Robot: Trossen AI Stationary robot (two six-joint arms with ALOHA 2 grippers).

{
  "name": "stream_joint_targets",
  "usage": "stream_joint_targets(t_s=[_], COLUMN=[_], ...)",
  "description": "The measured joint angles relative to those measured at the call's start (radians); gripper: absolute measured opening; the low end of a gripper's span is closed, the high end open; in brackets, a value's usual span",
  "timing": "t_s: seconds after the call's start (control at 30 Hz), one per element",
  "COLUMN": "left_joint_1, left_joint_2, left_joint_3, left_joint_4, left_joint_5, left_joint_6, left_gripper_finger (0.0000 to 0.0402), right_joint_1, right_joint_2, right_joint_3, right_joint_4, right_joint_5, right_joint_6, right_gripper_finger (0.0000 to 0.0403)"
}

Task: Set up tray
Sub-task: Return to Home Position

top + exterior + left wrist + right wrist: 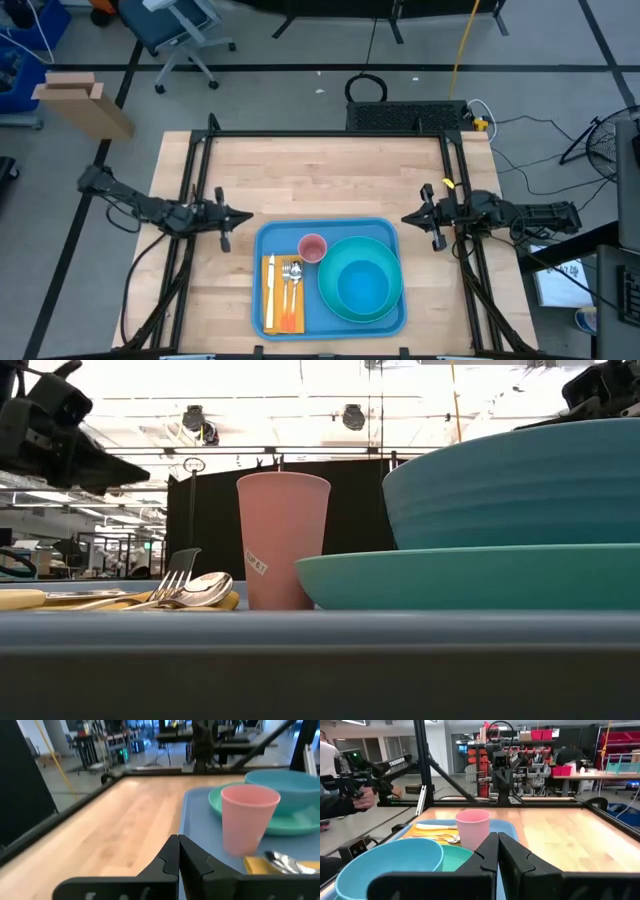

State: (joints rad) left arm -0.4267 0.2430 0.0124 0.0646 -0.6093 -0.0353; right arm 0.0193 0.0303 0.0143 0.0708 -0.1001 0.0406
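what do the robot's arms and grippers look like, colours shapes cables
The left arm and right arm are slim, matte black, jointed, with black cables looping beside them. The left gripper and right gripper each end in two dark wedge-shaped fingers tapering to a point. "TROSSEN" is readable on an arm.

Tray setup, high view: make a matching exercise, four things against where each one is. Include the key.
Things
1. pink cup
2. bowl
3. white knife
4. left gripper

Places
A. on the turquoise plate
B. shut, over the table, off the tray
C. upright on the tray, beside the plate
D. on the napkin, at the cutlery's left end

Pairs: 1-C, 2-A, 3-D, 4-B
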Motion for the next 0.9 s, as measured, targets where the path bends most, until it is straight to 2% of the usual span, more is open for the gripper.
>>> stream_joint_targets(t_s=[0.27,0.4,0.5,0.7,0.8,0.9], left_joint_1=[0.0,0.0,0.0,0.025,0.075,0.14], left_joint_2=[0.064,0.044,0.002,-0.153,-0.24,-0.237], left_joint_3=[0.0,-0.002,-0.002,-0.002,0.003,0.01], left_joint_4=[0.005,0.064,0.092,0.039,-0.004,-0.034], left_joint_5=[0.006,0.032,0.038,0.076,0.156,0.237], left_joint_6=[-0.045,0.037,0.114,0.228,0.247,0.265], left_gripper_finger=[0.0,0.0,0.0,0.0,0.0,0.0], right_joint_1=[0.0,0.0,0.0,0.0,0.0,0.0], right_joint_2=[0.0,0.0,0.0,0.0,0.0,-0.001], right_joint_3=[0.0,0.0,0.0,0.0,0.0,0.0], right_joint_4=[0.011,0.036,0.045,0.044,0.044,0.046], right_joint_5=[0.001,0.002,0.024,0.023,0.023,0.027], right_joint_6=[-0.024,-0.033,-0.036,-0.037,-0.052,-0.06], right_gripper_finger=[0.0,0.0,0.0,0.0,0.0,0.0])
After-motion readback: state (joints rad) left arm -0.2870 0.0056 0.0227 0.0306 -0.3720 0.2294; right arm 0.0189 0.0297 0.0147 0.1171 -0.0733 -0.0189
